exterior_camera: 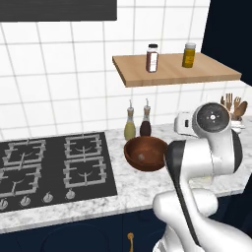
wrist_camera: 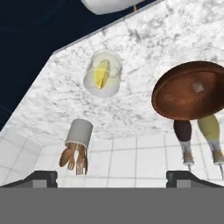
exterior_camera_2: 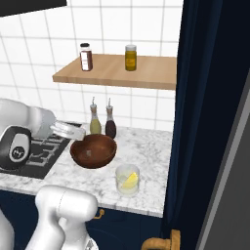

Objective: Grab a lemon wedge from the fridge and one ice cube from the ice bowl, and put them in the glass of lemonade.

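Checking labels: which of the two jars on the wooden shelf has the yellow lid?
The amber jar, nearer the navy cabinet. The other, a dark reddish jar, has a dark lid.

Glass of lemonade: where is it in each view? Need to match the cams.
Left base view: not visible, the arm covers that stretch of counter.
Right base view: glass of lemonade at lower centre, near the counter's front edge.
Hand view: upper centre.
Shared landmark: ice bowl, beside the glass.

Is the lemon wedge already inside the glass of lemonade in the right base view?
Yes, the lemon wedge sits inside the glass of lemonade, which stands on the counter in front of the ice bowl.
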Controlling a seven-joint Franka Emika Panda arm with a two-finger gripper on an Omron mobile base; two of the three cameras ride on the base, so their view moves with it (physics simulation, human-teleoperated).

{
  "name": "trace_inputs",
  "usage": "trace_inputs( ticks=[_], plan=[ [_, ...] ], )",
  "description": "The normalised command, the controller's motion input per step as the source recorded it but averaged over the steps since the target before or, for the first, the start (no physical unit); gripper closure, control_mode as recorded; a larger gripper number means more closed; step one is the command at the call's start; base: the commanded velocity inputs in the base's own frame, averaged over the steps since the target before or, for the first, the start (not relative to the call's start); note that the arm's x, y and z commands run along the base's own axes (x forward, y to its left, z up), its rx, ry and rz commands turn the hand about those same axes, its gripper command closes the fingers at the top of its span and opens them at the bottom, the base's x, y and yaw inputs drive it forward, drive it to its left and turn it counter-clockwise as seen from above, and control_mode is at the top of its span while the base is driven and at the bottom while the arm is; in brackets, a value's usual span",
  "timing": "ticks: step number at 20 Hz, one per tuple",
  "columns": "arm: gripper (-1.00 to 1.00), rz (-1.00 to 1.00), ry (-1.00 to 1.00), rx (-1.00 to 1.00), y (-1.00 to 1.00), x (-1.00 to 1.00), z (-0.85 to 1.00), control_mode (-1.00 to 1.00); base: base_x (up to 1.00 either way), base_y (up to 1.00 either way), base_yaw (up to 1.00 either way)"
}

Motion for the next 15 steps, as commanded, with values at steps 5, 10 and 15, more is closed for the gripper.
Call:
trace_inputs(
  ticks=[5, 10, 15],
  plan=[
    [-1.0, 0.01, -0.17, -0.23, 0.84, -0.87, 0.0, -1.0, 0.0, 0.0, 0.0],
    [-1.0, 0.01, -0.17, -0.11, 0.94, -0.81, 0.0, -1.0, 0.0, 0.0, 0.0],
    [-1.0, 0.0, -0.12, -0.11, 1.0, -0.23, -0.17, -1.0, 0.0, 0.0, 0.0]
  ],
)
